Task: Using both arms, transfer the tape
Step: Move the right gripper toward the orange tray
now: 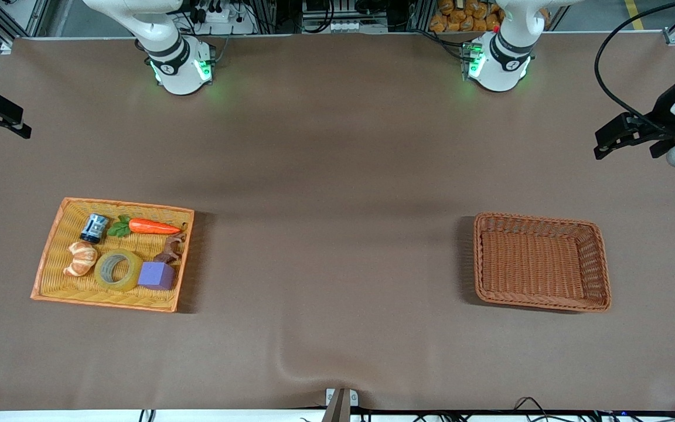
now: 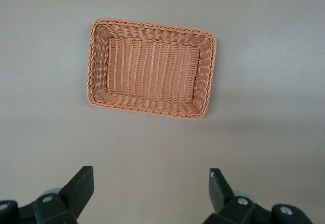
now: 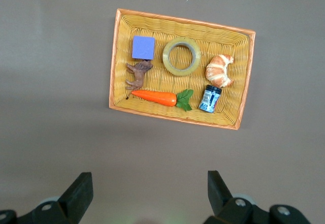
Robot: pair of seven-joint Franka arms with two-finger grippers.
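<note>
right end effector: raised over bare counter at the right arm's end of the table, fingers spread fully apart, holding nothing. its wrist view looks straight down on the yellow tray, so this arm is judged the nearer one to the tape and the likely one to make the first pick.

left end effector: raised at the left arm's end of the table, fingers likewise wide apart and empty, waiting. its wrist view looks down on the brown wicker basket, which holds nothing and stands well apart from the tray.

tape: lies flat in the yellow tray, hole facing up, so no long axis; a grasp across one wall of the ring seems the need. it sits between the croissant and the purple cube, close to both, and nearer the front camera than the carrot and the small jar.

appearance: translucent yellowish ring, grey inner core, glossy.
</note>
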